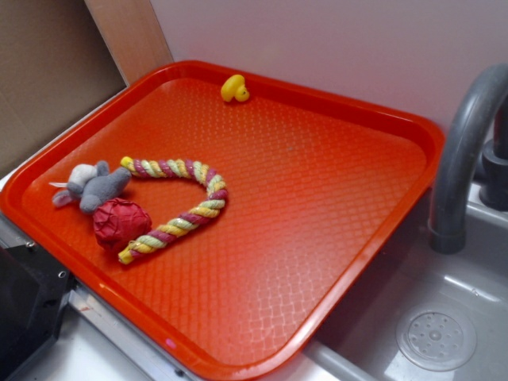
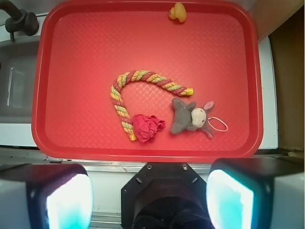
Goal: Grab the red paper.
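I see the crumpled dark-red paper ball (image 2: 147, 127), creased and faceted, on the orange-red plastic tray (image 2: 95, 62), touching the braided rope (image 2: 125, 90), beside the grey plush mouse (image 2: 190, 118). My gripper (image 2: 150, 198) hangs spread apart, empty.

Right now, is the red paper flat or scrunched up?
Scrunched up: the red paper is a creased ball on the tray, beside the rope.
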Motion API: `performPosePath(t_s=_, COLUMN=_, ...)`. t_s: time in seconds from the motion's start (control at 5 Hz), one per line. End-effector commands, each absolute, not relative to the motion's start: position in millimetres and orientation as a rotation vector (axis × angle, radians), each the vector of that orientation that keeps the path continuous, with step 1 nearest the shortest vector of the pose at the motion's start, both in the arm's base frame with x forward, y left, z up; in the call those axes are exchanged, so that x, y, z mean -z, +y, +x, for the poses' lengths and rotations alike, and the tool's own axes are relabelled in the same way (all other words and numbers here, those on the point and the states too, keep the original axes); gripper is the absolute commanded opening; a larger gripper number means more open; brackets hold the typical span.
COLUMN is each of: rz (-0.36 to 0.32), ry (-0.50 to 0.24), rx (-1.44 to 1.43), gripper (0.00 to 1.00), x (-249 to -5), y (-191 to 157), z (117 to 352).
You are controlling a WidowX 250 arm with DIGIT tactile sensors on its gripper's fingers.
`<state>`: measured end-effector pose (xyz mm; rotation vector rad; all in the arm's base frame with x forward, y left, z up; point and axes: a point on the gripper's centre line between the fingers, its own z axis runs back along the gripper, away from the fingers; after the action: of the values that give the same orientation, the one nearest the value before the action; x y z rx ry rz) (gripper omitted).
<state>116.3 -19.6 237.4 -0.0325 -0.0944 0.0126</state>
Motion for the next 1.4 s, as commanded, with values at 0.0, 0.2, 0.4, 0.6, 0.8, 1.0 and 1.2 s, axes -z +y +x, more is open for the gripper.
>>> performPosePath(t_s=0.0, rz=-0.032, ry=-0.094, rx=-0.013, gripper=1.0, x=-237.4, y=-19.6, z=116.3)
performPosePath(t_s=0.2, rz=-0.048, ry=-0.068, rx=-0.133, gripper=1.0, x=-223.5, y=-17.0, z=121.4)
performPosePath(t_s=0.4, rz=-0.053, ry=-0.028, rx=-0.248, gripper=1.0, x=-205.5, y=-11.3, z=125.9)
performPosePath(t_s=0.6, rz=-0.055, ry=0.0, rx=-0.303, gripper=1.0, x=-193.0, y=-7.4, z=131.1)
performPosePath(t_s=0.8, rz=-0.024, ry=0.031, rx=-0.354, gripper=1.0, x=-162.8, y=-10.6, z=136.8)
performPosePath(t_s=1.0, rz=-0.003, ry=0.034, rx=-0.375, gripper=1.0, x=-134.4, y=-19.3, z=139.7)
performPosePath(t_s=1.2, rz=0.019, ry=0.07, rx=-0.384, gripper=1.0, x=-110.5, y=-25.1, z=142.0)
